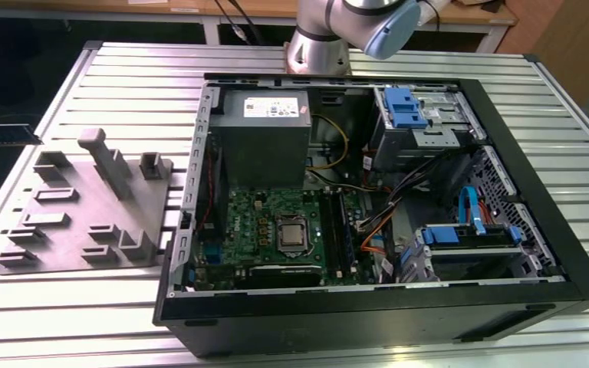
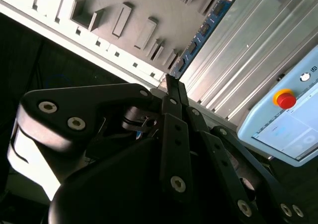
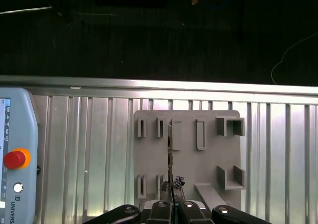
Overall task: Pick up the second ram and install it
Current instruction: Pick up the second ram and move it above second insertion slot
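Observation:
My gripper (image 2: 171, 81) is shut on one end of the second ram (image 2: 203, 30), a long blue-green stick with small black chips that reaches out past the fingertips. In the first wrist view the second ram (image 3: 170, 149) shows edge-on as a thin dark line rising from the gripper (image 3: 171, 198). It hangs above the grey slotted holder plate (image 3: 208, 149), clear of its slots. That holder plate (image 1: 80, 222) lies on the table at the exterior view's left, beside the open computer case (image 1: 376, 192) with its green motherboard (image 1: 264, 230).
A teach pendant (image 3: 15, 154) with a red stop button lies on the ribbed aluminium table (image 3: 89, 149) beside the holder plate. The table edge and a dark floor run just beyond the plate. Cables, drive cages and a power supply (image 1: 264, 123) crowd the case.

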`<act>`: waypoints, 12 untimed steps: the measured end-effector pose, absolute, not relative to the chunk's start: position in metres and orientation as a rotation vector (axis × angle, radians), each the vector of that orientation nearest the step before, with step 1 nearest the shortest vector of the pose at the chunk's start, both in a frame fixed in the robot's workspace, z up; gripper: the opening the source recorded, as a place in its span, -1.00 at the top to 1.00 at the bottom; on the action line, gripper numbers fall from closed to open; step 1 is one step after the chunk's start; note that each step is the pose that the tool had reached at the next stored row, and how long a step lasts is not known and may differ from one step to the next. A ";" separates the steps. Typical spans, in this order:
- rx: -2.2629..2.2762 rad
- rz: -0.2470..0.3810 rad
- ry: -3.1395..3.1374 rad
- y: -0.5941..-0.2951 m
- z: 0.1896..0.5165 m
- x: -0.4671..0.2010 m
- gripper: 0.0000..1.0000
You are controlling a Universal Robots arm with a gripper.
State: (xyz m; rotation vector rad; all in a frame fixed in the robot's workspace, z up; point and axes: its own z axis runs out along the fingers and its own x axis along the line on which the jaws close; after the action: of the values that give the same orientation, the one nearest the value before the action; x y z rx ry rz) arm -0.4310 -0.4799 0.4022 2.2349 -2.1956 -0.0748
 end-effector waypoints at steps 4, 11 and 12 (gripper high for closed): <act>2.235 -0.075 -2.196 -0.480 0.402 -0.425 0.77; 2.235 -0.075 -2.196 -0.480 0.402 -0.402 0.77; 2.235 -0.075 -2.196 -0.480 0.402 -0.398 0.77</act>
State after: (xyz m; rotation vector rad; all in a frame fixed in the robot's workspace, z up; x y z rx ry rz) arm -0.3984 -0.4799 0.4020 2.2350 -2.1958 -0.0748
